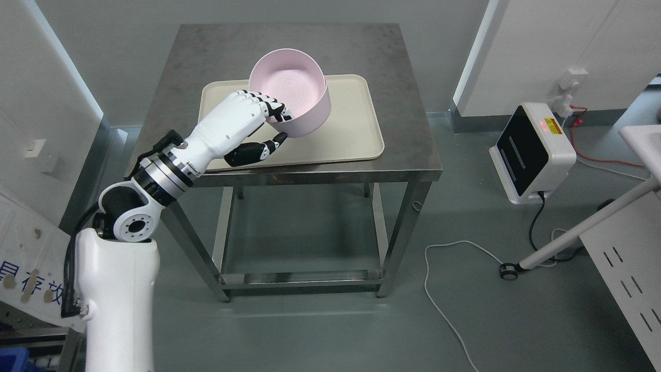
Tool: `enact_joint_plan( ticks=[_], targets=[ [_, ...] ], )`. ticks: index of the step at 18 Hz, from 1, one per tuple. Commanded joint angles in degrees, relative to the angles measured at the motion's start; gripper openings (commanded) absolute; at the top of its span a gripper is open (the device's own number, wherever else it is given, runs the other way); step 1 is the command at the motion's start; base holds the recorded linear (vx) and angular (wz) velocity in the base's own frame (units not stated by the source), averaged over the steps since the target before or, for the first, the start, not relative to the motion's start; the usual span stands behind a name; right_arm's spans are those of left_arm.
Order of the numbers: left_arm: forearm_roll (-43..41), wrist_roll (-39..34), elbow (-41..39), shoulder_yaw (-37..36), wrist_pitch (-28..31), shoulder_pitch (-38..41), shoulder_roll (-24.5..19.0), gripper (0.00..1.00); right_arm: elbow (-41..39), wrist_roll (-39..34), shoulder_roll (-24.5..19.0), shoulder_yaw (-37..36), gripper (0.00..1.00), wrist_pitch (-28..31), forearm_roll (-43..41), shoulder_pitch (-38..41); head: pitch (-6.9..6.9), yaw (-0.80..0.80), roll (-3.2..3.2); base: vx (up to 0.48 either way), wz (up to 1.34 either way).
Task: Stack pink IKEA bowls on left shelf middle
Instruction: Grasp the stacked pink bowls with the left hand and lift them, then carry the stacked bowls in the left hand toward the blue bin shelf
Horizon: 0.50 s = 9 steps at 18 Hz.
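Note:
A pink bowl [297, 88] is tilted toward me above the beige tray [351, 129] on the steel table [392, 62]. My left hand [276, 124] is shut on the bowl's near-left rim: the upper fingers [268, 106] hook over the rim into the bowl, and the thumb [258, 151] reaches under its outer wall. The bowl's inside shows nothing in it. The arm comes up from the lower left. My right arm is out of the picture, and part of a storage rack shows at the lower left edge.
A white and black device [529, 150] with a red light stands on the floor at the right, its cables [449, 289] trailing over the floor. A white table leg on a caster [563, 243] crosses the lower right. Walls flank the table.

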<state>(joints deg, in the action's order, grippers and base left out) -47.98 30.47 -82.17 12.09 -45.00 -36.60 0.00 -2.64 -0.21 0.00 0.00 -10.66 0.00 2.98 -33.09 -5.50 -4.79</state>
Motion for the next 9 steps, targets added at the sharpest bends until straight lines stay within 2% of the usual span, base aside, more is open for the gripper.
enact_joint_plan(
  ticks=[1, 9],
  targets=[
    [1.1, 0.0, -1.2, 3.8, 0.0, 0.7, -1.0, 0.06, 0.0, 0.0, 1.0, -0.5, 1.00, 0.0, 0.4, 0.0, 0.00, 0.00, 0.00, -0.064, 0.00],
    [1.3, 0.0, -1.2, 2.9, 0.0, 1.2, -1.0, 0.06, 0.0, 0.0, 1.0, -0.6, 1.00, 0.0, 0.4, 0.0, 0.00, 0.00, 0.00, -0.092, 0.06]
  ],
)
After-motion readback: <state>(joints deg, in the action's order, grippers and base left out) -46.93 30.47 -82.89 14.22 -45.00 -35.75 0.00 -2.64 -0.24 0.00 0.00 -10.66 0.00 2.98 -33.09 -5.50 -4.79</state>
